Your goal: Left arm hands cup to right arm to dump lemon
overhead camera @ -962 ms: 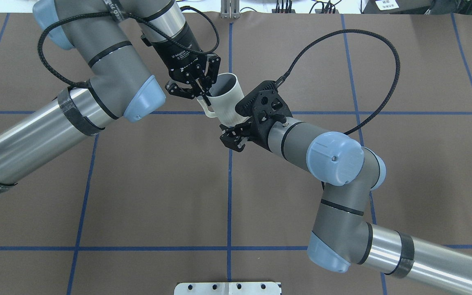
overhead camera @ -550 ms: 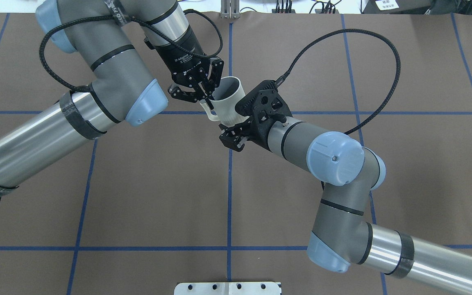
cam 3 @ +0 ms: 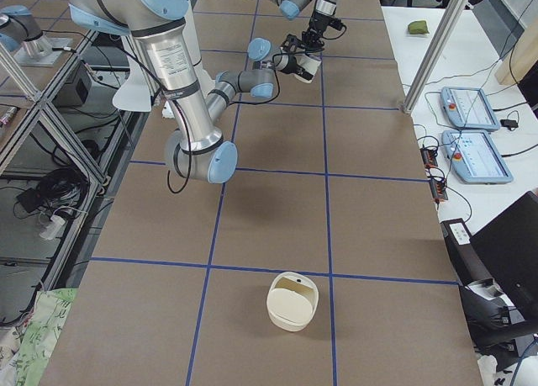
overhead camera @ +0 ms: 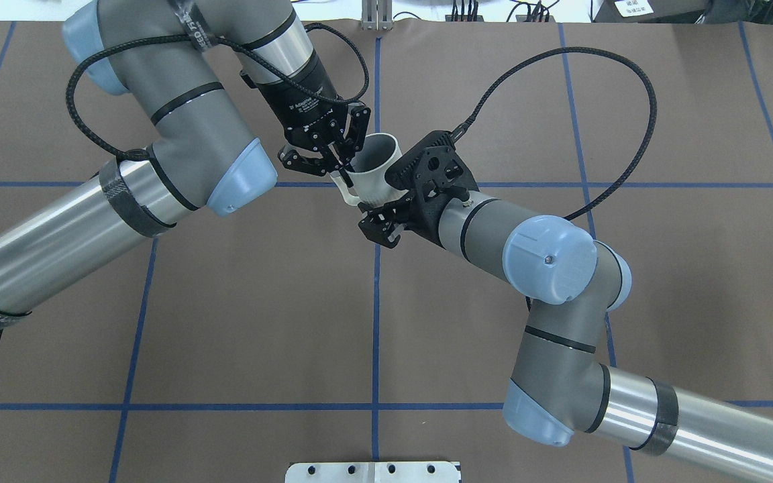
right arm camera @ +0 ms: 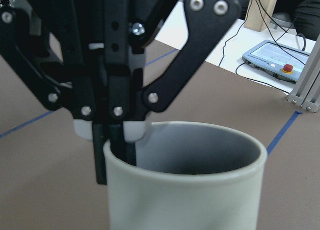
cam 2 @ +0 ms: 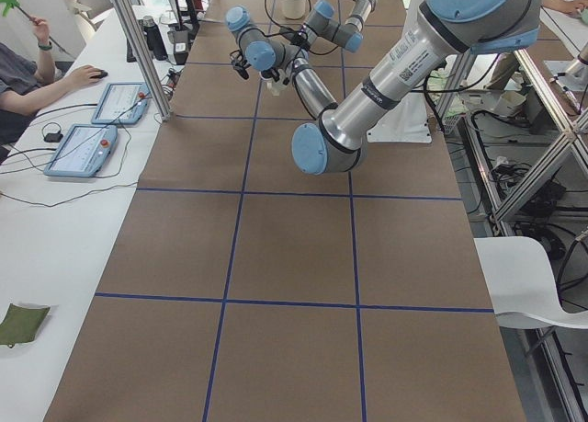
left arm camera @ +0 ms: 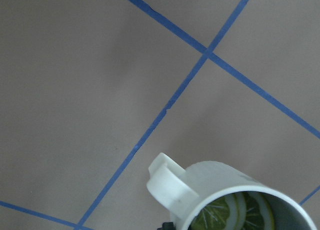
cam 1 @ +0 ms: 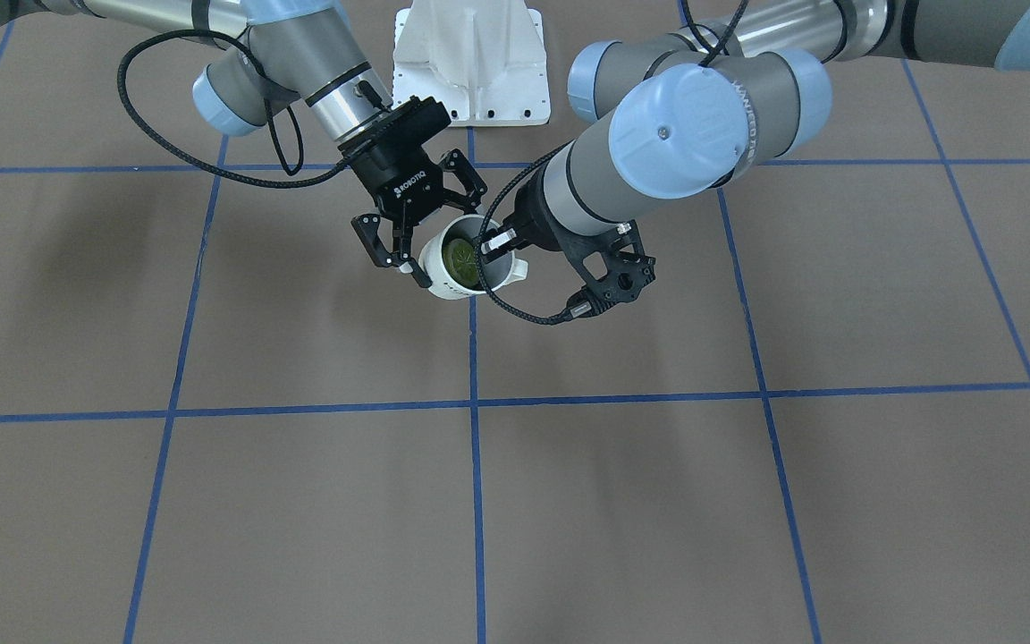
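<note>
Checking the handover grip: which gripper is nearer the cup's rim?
Left. The left gripper pinches the cup at its rim; the right gripper straddles its lower body, below the rim.

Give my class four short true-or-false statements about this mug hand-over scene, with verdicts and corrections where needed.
1. A lemon slice lies inside the mug. True.
2. The mug stands upright on the table. False: it is held tilted in the air above the table.
3. The left tool pinches the mug's rim, one finger inside and one outside. True.
4. The mug has no handle. False: a loop handle sticks out from its side.
</note>
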Available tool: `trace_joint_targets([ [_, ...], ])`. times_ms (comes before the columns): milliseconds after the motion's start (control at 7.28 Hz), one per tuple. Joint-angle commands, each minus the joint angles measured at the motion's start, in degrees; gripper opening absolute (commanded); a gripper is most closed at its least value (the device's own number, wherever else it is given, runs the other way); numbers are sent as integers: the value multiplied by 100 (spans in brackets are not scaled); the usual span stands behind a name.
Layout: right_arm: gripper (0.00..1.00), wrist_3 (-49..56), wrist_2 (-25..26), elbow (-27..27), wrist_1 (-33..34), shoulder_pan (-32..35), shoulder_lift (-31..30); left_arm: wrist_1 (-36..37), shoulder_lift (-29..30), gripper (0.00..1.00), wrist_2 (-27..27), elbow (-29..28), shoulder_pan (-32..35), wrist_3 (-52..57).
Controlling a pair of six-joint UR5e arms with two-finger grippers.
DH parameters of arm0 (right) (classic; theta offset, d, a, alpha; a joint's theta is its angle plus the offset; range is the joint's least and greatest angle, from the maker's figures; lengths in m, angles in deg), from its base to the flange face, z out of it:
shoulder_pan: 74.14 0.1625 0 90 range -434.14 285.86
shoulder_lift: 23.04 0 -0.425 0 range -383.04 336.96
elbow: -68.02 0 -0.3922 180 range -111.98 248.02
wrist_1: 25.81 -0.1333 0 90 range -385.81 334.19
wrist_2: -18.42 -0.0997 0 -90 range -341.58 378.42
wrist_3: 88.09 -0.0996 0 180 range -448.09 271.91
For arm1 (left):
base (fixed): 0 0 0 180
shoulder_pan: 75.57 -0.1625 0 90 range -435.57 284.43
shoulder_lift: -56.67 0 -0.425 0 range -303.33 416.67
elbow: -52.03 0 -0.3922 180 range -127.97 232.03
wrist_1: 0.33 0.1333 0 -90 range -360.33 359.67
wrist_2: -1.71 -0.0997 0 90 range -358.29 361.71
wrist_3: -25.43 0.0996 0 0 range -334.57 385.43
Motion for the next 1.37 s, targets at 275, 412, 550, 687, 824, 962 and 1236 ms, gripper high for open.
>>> trace_joint_targets([
  [275, 99, 2, 0, -4, -2, 0, -9, 1, -153, 0, 0, 200, -15, 7],
  [412, 99, -7, 0, -22, -2, -9, -9, 9, -162, 0, 8, 191, -33, -2],
  [550, 99, -7, 0, -22, -2, -17, 0, 9, -162, 0, 8, 200, -33, -2],
  [687, 99, -24, 0, -22, -11, -18, 0, 36, -136, 0, 8, 200, -42, -2],
  [824, 99, -24, 0, -22, -11, -18, 0, 36, -110, 0, 17, 200, -42, -2],
  [962, 99, -24, 0, -13, -11, -18, 0, 36, -101, 0, 17, 200, -42, -2],
  [1236, 99, -24, 0, -22, -11, -18, 0, 27, -101, 0, 17, 200, -59, -80],
])
